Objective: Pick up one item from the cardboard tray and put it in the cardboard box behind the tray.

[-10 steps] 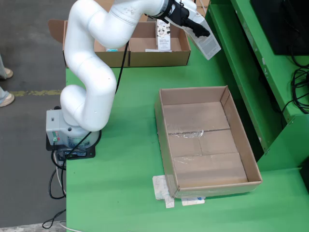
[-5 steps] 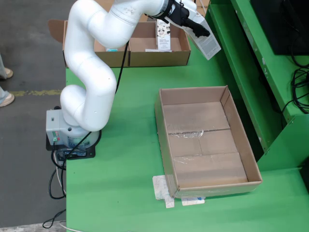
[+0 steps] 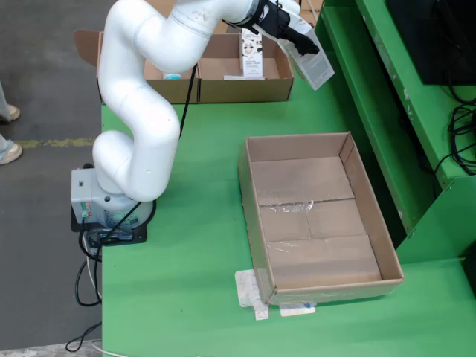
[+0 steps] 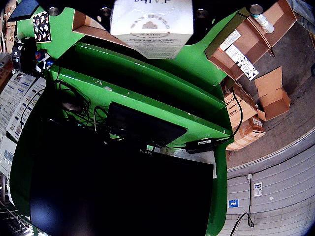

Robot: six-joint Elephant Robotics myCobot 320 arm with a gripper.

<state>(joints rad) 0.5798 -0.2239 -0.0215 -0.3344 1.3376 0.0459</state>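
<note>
Overhead view: transport step, item already lifted. The gripper (image 3: 296, 39) sits at the top of frame, jaws pinching a flat white carton (image 3: 315, 67) that hangs tilted down and to the right below them, clear of the counter (image 3: 201, 186). The tray (image 3: 320, 219) lies well below the jaws in this view, toward the bottom right, and looks bare inside apart from tape. The cardboard box (image 3: 245, 88) is just left of and slightly below the jaws, with a printed white pack (image 3: 252, 53) already standing in it. So the carried carton is near the box but hangs past its right wall, not over the opening.

Gripper-mounted view: white carton (image 4: 151, 22) fills the top centre, pressed up against the gripper; the jaws themselves are not visible here. The camera looks out over green shelving and a dark monitor, so the wrist is pitched outward, not straight down.

Arm pose: base at left edge of the counter, the white arm (image 3: 141, 97) reared up and folded over, wrist reaching right at the top of the overhead view.

Next move, my read: swing the wrist left until the carton hangs over the box opening, lower, then spread the jaws. Risk: the tilted carton clips the box's right wall.
</note>
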